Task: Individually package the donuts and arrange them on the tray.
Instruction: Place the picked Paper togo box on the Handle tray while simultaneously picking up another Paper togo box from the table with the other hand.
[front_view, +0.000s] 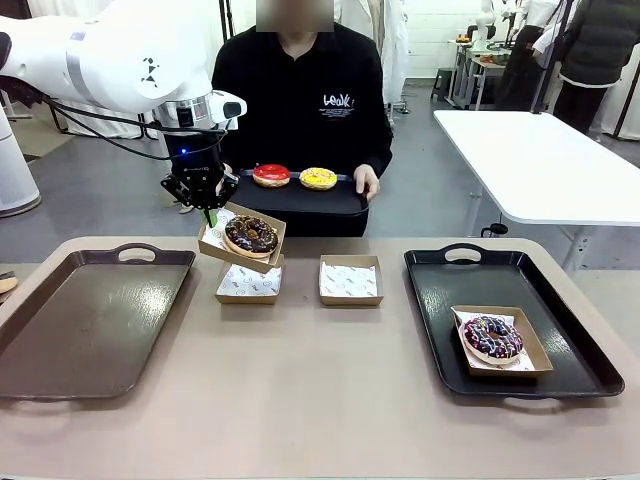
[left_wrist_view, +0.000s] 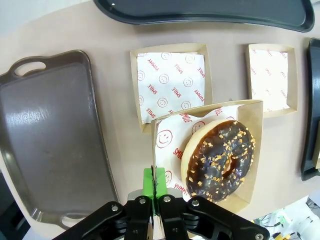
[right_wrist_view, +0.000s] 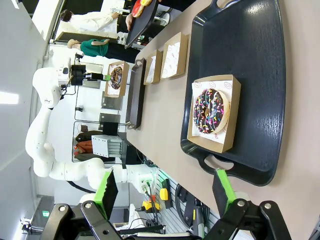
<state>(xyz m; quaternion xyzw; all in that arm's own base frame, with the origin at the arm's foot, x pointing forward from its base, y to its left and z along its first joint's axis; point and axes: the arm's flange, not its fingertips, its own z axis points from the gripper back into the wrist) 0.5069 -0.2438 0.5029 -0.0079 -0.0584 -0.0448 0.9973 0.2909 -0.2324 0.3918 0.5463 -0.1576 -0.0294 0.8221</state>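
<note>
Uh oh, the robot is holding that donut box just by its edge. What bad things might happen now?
The left gripper pinches only one rim of the cardboard box, which looks tilted, so the chocolate donut might slide out, or the box might slip free. The box also hangs right over an empty paper-lined box, which it could bump if lowered there.

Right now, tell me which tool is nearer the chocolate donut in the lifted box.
Left. The left tool is shut on the box edge beside the chocolate donut; the right tool, open, sits beyond the black tray, far off.
</note>
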